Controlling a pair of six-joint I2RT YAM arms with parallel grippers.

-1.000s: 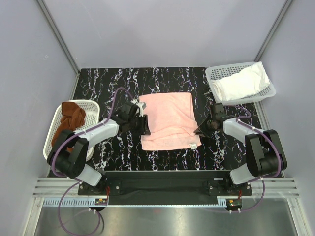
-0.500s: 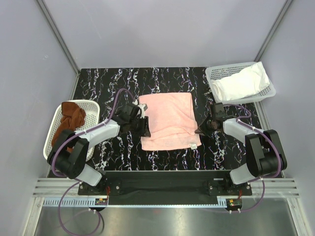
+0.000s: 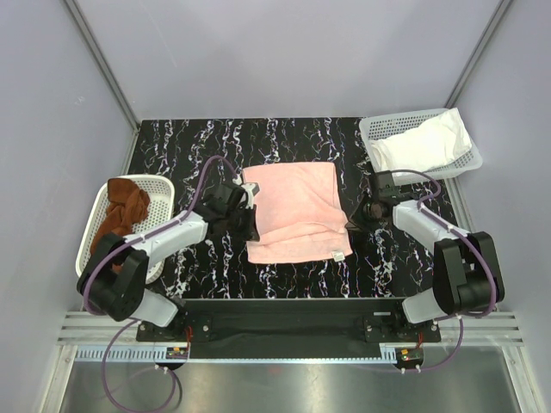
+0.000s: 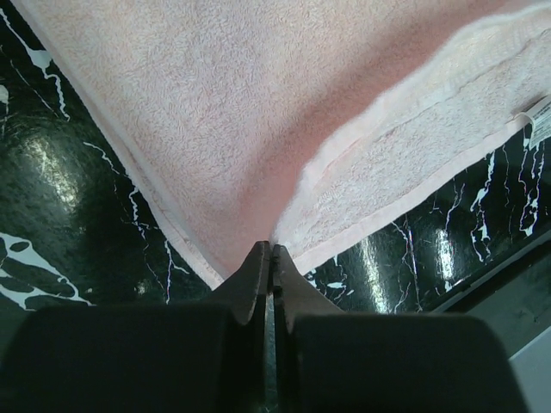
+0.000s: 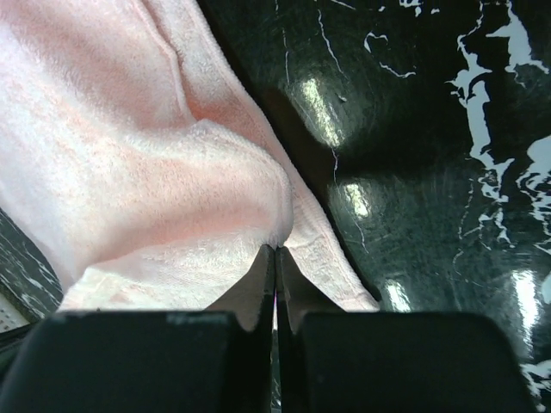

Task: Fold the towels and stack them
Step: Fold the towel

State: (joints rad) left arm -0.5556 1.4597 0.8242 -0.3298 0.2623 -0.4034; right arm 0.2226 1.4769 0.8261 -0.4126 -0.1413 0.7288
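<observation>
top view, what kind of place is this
Likely a robot test cell: plain grey panel walls enclose a black white-veined table, with a left arm and right arm bolted at its near edge.

The pink towel (image 4: pixel 258 129) is running off the left wrist view's top edge, its tag (image 4: pixel 541 120) getting cut at 3 o'clock. From above, the left arm (image 3: pixel 168 234) is hiding part of the basket (image 3: pixel 164 183) at 9 o'clock.

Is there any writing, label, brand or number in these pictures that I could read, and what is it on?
No text here can be read.
White tag at the edge of the pink towel: any print on it is too small and blurred to read.
Nothing else shows writing.
</observation>
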